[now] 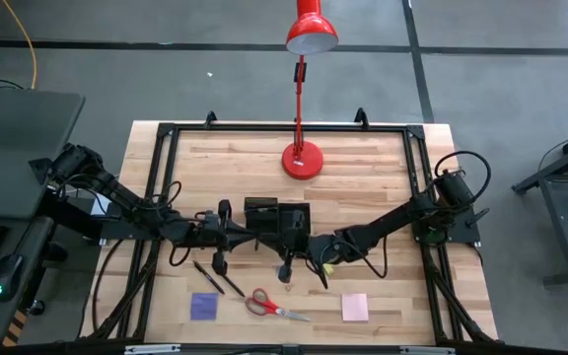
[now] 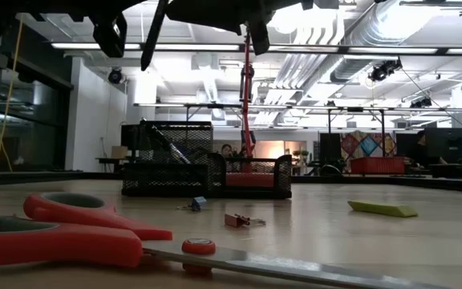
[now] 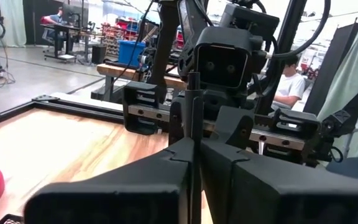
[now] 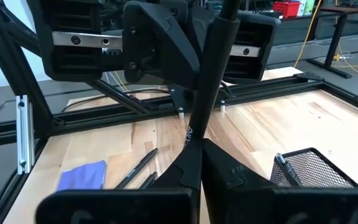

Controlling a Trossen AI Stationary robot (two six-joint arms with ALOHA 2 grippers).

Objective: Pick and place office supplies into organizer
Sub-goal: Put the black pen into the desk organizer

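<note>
Between your left fingers [image 3: 135, 186] and right fingers [image 4: 247, 180], both clamped on the black pen [image 4: 213, 81], free one side before lowering into the organizer [image 4: 316, 168].

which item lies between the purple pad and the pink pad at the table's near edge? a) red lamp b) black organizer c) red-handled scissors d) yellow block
c: in the high view the red-handled scissors lie between the purple pad and the pink pad.

My left gripper [image 3: 194, 155] and right gripper [image 4: 197, 155] meet nose to nose above the table's middle, both arms stretched inward, both jaws clamped tight.
</note>
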